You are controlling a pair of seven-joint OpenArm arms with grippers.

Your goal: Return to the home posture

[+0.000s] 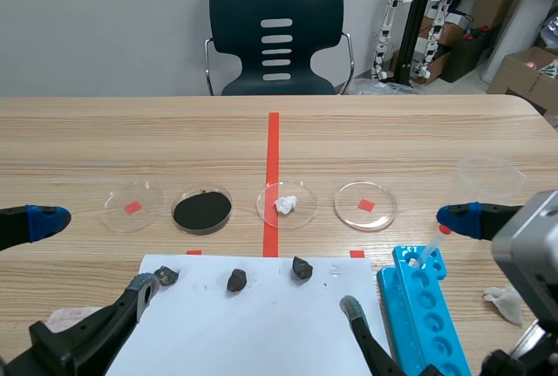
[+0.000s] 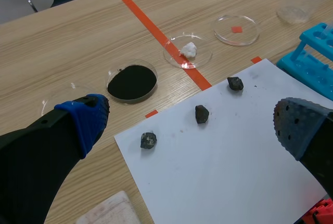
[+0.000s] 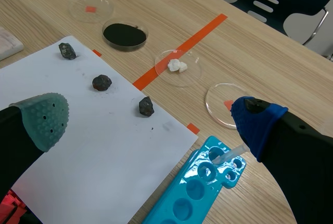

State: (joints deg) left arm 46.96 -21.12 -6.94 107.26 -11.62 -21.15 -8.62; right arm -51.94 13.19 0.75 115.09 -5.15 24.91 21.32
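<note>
My left gripper (image 1: 96,254) hangs open at the table's front left, above the left edge of a white paper sheet (image 1: 261,324). In its wrist view the left gripper (image 2: 192,130) has its pads wide apart with nothing between them. My right gripper (image 1: 405,263) is open at the front right, over the paper's right edge and a blue tube rack (image 1: 427,306). The right gripper (image 3: 150,122) holds nothing. Three dark stones (image 1: 166,276) (image 1: 236,281) (image 1: 302,268) lie in a row on the paper.
Beyond the paper stands a row of petri dishes: one with a red square (image 1: 132,207), black powder (image 1: 202,210), white lumps (image 1: 287,205), another red square (image 1: 366,205). A dropper (image 1: 432,249) stands in the rack. A clear cup (image 1: 488,180) and a tissue (image 1: 506,302) are at right.
</note>
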